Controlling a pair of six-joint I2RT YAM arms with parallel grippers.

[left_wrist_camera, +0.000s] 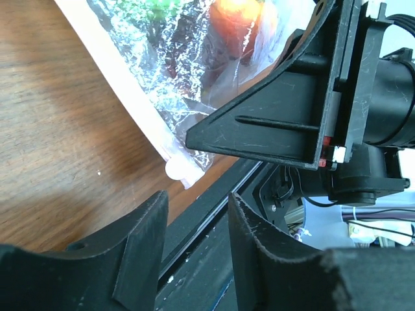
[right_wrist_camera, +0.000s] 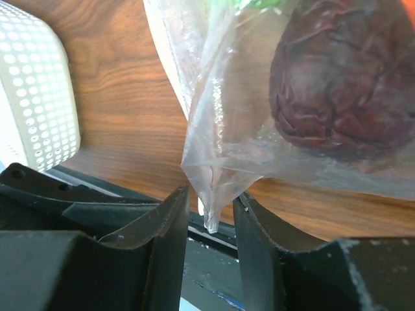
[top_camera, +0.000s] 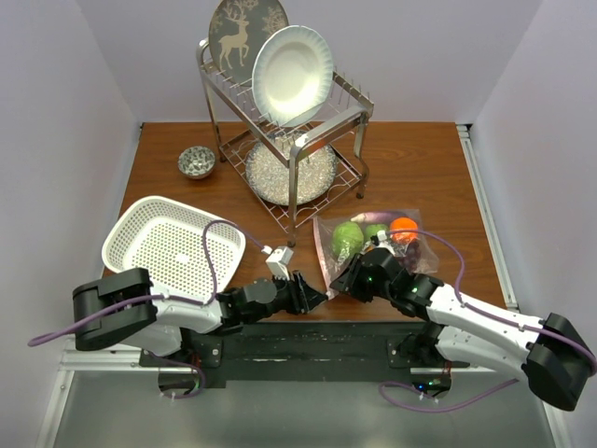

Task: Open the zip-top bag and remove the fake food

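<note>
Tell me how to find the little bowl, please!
Look at the tall metal dish rack at the back of the table. Just left of it, alone on the wood, sits the bowl. It is small, round and speckled grey, much smaller than the white basket nearer the front.

The right gripper (right_wrist_camera: 211, 194) does not yet pinch the bag (right_wrist_camera: 220, 129). The dark fruit (right_wrist_camera: 343, 84) is cut off at the view's right edge.
</note>
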